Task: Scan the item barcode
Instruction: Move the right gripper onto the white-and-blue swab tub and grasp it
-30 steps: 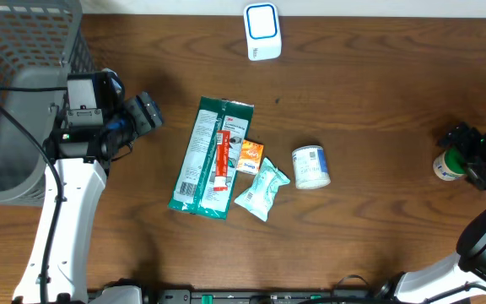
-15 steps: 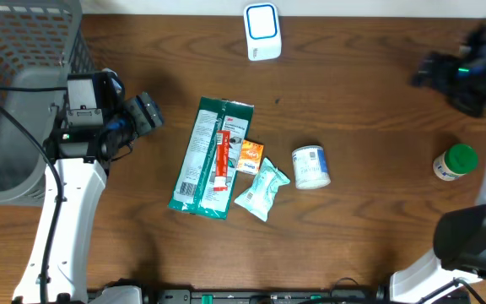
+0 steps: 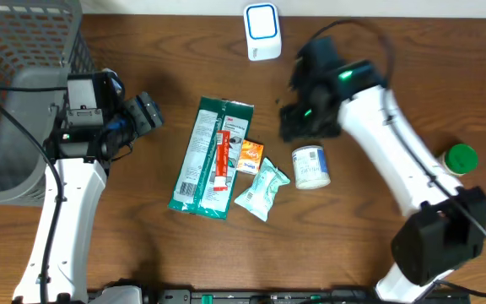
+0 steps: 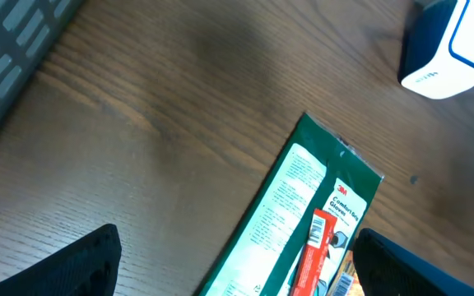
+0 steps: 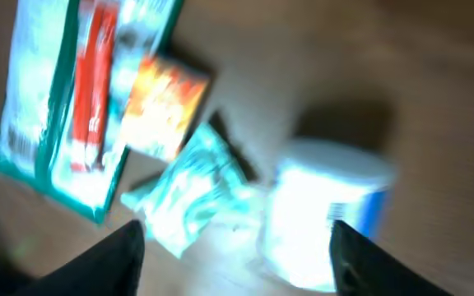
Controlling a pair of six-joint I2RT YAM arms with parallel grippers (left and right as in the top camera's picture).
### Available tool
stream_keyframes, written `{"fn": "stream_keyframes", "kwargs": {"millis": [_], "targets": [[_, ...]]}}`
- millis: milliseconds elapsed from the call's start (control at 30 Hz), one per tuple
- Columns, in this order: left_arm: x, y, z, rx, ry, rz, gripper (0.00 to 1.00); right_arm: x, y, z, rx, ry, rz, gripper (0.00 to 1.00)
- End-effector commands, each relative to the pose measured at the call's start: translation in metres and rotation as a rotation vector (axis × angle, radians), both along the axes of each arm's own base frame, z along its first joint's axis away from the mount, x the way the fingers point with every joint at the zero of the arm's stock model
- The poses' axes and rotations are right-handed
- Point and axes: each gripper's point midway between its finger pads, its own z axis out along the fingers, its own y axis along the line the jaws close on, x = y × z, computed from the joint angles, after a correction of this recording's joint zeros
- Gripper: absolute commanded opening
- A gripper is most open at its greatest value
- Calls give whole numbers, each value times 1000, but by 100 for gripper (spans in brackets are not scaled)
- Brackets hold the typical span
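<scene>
the brown wooden surface (image 3: 226, 262) fills the overhead view; no room shows beyond it. a grey plastic basket (image 3: 7, 51) sits at its far left corner, cut off by the frame.

the right arm (image 3: 395, 152) rises from the near right edge and stretches up and across toward the middle. its right claw (image 3: 298, 125) hangs just on the far side of the white can (image 3: 310, 166). its wrist view is badly blurred, but the two dark fingers (image 5: 122, 251) stand apart with nothing between them, over the can and pouch.

the left arm (image 3: 66, 203) runs up the left edge beside the basket and bends right. the left claw (image 3: 148, 112) is spread wide and empty, short of the green packet (image 3: 201, 160).

that packet lies flat mid-surface. the can rests on its side right of it, printing unreadable. the barcode scanner (image 3: 261, 31) stands at the far edge. a teal pouch (image 3: 262, 190) touches the packet's near end. a green-lidded bottle (image 3: 456, 160) stands by the right edge, partly behind the arm. a small orange box (image 3: 250, 155) lies between packet and pouch.
</scene>
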Motion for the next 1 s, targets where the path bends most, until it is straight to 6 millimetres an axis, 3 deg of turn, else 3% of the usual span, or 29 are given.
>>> {"fn": "stream_keyframes", "kwargs": {"millis": [0,67,167,433,967], "targets": [[4,3,10,17,-27,0,88,-27,26,-17,-36,22,89,34],[4,3,10,17,-27,0,88,-37,29,-26,-94,19,123,23],[4,3,10,17,-27,0,88,-44,21,-36,-202,-2,113,22],[4,3,10,17,-27,0,88,-54,1,-67,-292,21,95,25],[4,3,10,17,-27,0,88,-40,-32,-65,-401,-13,32,33]]}}
